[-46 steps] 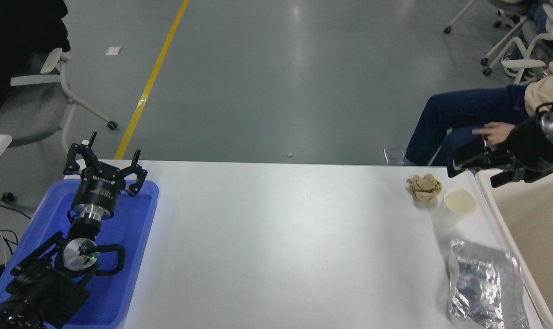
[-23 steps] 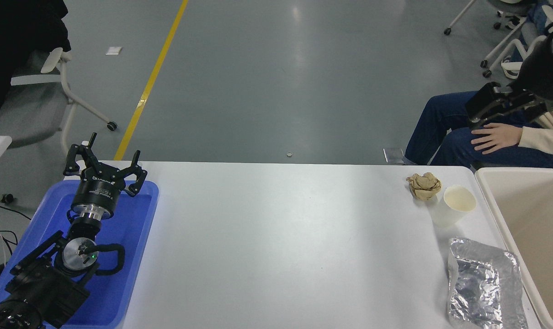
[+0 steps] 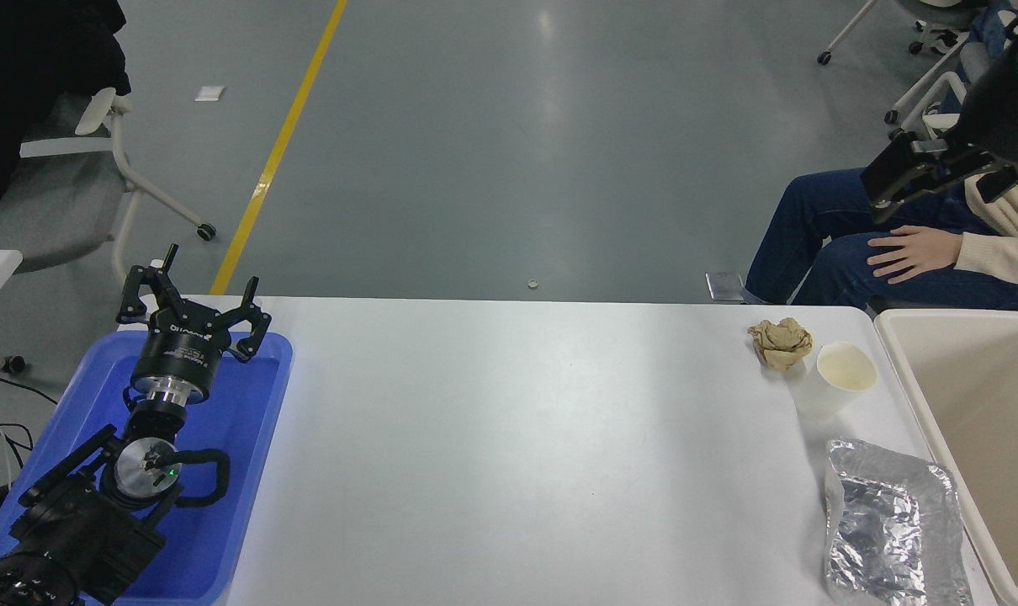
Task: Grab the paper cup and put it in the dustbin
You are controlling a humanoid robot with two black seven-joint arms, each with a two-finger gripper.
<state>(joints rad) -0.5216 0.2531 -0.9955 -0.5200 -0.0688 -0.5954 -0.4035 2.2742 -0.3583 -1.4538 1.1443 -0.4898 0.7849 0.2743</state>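
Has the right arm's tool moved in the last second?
Yes. The right tool has risen from just over the dustbin rim's far corner to well above it, empty-handed; the paper cup stands untouched.

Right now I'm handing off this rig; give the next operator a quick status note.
Left gripper: open, parked over the blue tray.
Right gripper: raised at the far right, above the seated person's hand, holding nothing; open or shut unclear.
Paper cup: upright on the table, beside the brown paper ball, foil bag nearer the camera.
Dustbin: right of the cup.
Done: nothing. Left: grasp the cup, drop it in the dustbin.
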